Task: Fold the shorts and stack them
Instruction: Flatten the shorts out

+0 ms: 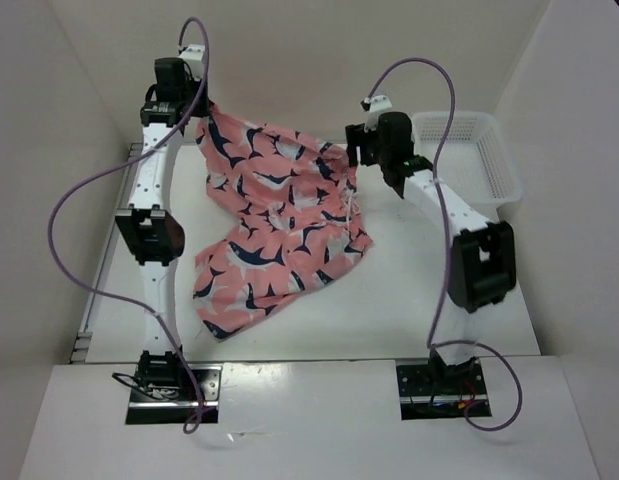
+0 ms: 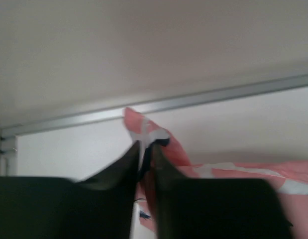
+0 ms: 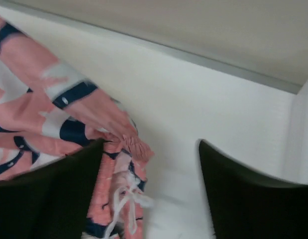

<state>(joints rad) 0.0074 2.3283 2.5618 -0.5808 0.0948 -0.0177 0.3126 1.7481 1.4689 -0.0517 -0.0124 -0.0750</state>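
Observation:
The salmon-pink shorts (image 1: 274, 215) with navy-and-white whale shapes hang and drape across the middle of the table. My left gripper (image 1: 199, 105) is at the far left and is shut on a corner of the shorts (image 2: 144, 130), lifting it. My right gripper (image 1: 354, 150) is open beside the waistband at the shorts' right edge. In the right wrist view the gathered waistband (image 3: 136, 145) and white drawstring (image 3: 125, 198) lie between the spread fingers of the right gripper (image 3: 150, 144), near the left finger.
A white perforated basket (image 1: 489, 165) stands at the far right of the table. A metal rail (image 2: 193, 102) runs along the table's back edge by the wall.

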